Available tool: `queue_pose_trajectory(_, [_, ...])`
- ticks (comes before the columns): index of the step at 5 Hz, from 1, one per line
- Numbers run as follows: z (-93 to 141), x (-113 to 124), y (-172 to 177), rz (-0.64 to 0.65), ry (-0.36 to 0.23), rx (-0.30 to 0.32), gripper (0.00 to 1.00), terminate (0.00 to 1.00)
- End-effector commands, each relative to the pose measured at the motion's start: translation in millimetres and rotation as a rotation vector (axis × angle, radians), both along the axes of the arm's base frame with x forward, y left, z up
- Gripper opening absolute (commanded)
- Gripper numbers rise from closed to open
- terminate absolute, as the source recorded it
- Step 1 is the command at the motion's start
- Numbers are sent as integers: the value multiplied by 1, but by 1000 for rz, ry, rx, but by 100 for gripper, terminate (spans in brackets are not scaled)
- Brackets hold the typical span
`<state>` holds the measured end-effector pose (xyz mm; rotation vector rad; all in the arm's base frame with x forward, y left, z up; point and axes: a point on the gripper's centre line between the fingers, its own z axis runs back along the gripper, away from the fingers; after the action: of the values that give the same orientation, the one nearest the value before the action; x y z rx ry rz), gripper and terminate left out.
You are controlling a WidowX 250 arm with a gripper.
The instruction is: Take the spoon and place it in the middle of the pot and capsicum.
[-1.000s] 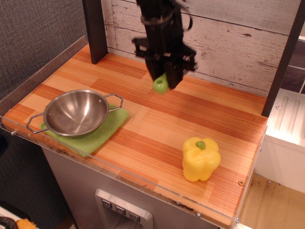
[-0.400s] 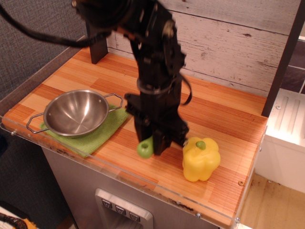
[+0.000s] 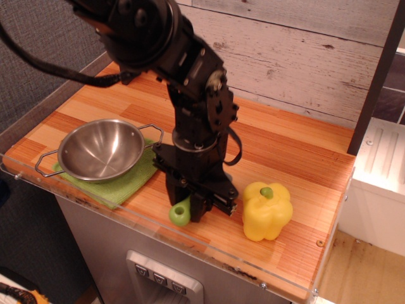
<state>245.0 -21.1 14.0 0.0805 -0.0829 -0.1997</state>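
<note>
Pot (image 3: 100,149): shiny round steel, wire loop handles, left of frame, on green woven cloth (image 3: 126,183). Capsicum (image 3: 267,211): glossy yellow, lobed, lower right. Spoon (image 3: 180,214): lime-green handle, lower centre between them, clamped in black gripper (image 3: 193,206). Wood-grain counter (image 3: 297,158).

One claw (image 3: 192,209) is in view, on a single black arm (image 3: 190,95). Clamped in it is one spoon (image 3: 180,214), of which only the lime-green handle end shows, poking out low on the claw's left in the picture. Further off on that same side sits one steel pot (image 3: 101,149), and under it one green cloth (image 3: 126,183). Just beside the claw on the opposite side stands one yellow capsicum (image 3: 267,212). All of these rest on one wooden table (image 3: 297,164), which extends beneath and behind the claw.
</note>
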Motion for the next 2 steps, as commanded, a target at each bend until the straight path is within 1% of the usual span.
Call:
queue_pose_trajectory(1, [14,1,19,56,-51,-15,0,0])
queue_pose_trajectory(2, [14,1,22,63,-46,-32,0,0])
